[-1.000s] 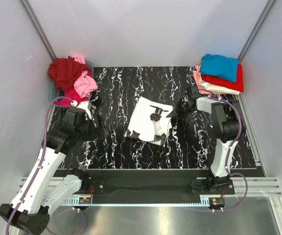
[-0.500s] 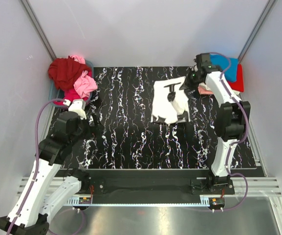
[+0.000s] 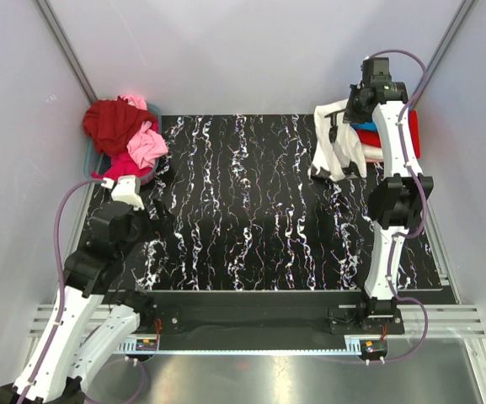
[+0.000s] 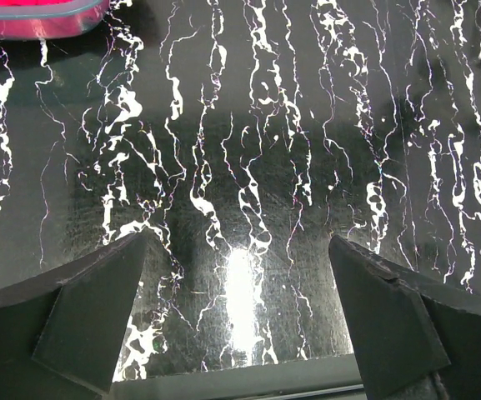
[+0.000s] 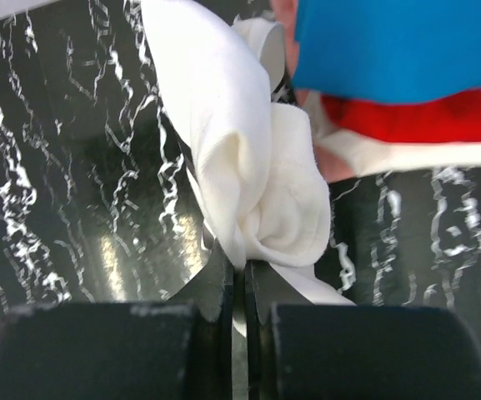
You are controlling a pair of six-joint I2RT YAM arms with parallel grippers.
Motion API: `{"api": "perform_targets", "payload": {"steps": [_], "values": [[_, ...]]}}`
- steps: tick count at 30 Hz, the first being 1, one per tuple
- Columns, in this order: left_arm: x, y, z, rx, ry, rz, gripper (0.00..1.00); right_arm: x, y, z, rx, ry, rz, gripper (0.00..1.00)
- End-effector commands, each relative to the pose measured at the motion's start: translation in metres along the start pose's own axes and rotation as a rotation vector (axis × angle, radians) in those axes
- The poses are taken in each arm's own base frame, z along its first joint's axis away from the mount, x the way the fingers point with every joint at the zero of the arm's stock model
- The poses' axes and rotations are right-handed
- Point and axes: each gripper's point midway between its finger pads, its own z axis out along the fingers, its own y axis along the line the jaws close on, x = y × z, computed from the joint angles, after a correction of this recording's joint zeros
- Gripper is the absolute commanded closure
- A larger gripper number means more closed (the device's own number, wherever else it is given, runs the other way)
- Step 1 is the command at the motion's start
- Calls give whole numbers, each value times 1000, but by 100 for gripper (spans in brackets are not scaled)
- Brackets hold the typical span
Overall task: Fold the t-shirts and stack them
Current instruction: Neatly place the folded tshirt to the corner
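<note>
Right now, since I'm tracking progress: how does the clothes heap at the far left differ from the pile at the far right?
The left heap is crumpled; the right stack lies folded flat. The heap is dark red, pink and magenta; the stack shows blue over red over pale shirts. No hand touches the heap; the right hand holds a white t-shirt by the stack. Both sit at far corners.

I run two arms, the left arm [image 3: 70, 303] and the right arm [image 3: 383, 252], both white shells with black joints and bases. A purple cable [image 3: 58, 244] trails along each. My left gripper [image 4: 237, 238] has matte dark-grey, wedge-shaped fingers [image 4: 90, 321].
</note>
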Motion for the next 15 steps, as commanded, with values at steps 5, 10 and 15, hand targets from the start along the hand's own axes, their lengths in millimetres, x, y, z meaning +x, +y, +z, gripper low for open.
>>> {"api": "perform_targets", "payload": {"steps": [5,10,15], "values": [[-15,-1,-2,7,-84,-1,1,-75,-12,-42,57,-280,-121,100],[-14,-2,1,13,-72,2,1,-111,8,-59,-25,-409,-125,100],[-14,1,3,2,-68,-2,1,-144,17,-80,-127,-524,-47,100]]}}
